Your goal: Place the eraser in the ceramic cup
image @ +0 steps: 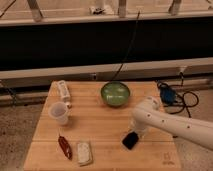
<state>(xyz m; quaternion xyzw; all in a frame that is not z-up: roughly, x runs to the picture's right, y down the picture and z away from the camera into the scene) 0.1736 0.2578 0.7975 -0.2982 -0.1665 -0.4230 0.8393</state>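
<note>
The eraser (131, 140), a small flat black block, lies on the wooden table (105, 125) at the front right. My gripper (136, 133) hangs from the white arm that comes in from the right. It is directly over the eraser's far edge and seems to touch it. The ceramic cup (60, 113), white with a wide mouth, stands upright at the table's left side, well apart from the gripper.
A green bowl (115, 93) stands at the back middle. A red elongated object (64, 146) and a pale grey-white pad (84, 153) lie at the front left. A small white object (63, 89) lies at the back left. Blue gear with cables (168, 94) sits off the table's right.
</note>
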